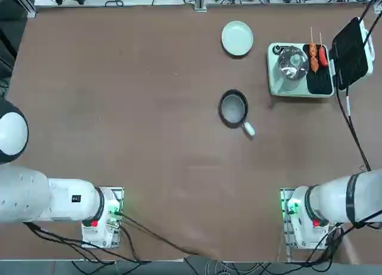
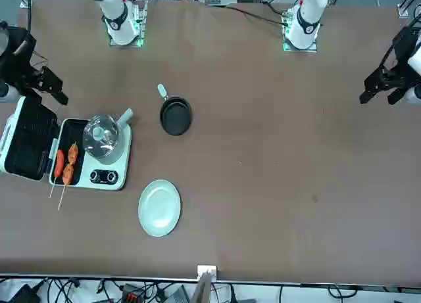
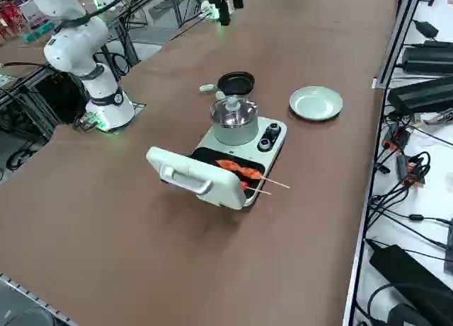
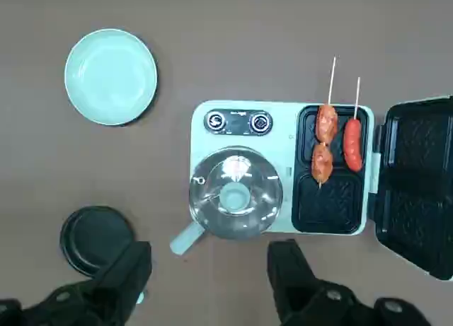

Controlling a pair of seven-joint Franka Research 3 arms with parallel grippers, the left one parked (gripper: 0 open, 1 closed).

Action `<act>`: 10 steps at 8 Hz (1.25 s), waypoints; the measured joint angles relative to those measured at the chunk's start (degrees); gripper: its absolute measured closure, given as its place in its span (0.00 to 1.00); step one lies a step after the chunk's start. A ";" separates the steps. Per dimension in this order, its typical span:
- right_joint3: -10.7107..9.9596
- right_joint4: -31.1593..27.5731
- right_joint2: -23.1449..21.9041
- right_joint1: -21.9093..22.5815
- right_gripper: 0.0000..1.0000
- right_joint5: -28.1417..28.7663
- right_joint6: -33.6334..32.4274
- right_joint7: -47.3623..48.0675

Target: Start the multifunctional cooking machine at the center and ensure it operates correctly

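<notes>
Fingers (image 4: 134,269) spread wide, grasping nothing, hovering high above cooker (image 4: 283,167), nearest its pot side. Step in hand: reach knobs (image 4: 238,122). Judgement: descend straight over one knob, grip lightly, twist; avoid pot (image 4: 235,191) lid. Cooker: mint green, steel pot, grill with sausages (image 4: 325,150), black lid (image 4: 417,184) swung open; plate (image 4: 110,76) just beyond knob side, on counter (image 4: 212,29).
</notes>
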 joint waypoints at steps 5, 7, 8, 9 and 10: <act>-0.33 -2.05 9.46 0.00 0.00 -0.54 10.67 0.00; -0.35 -1.77 8.74 0.00 0.00 -0.54 10.64 0.00; -0.35 -1.92 9.15 0.01 0.00 -0.54 11.34 0.00; -0.35 -2.10 10.43 0.03 0.00 -0.53 13.04 0.00; -0.34 -2.28 12.54 0.12 0.00 -0.53 15.31 0.00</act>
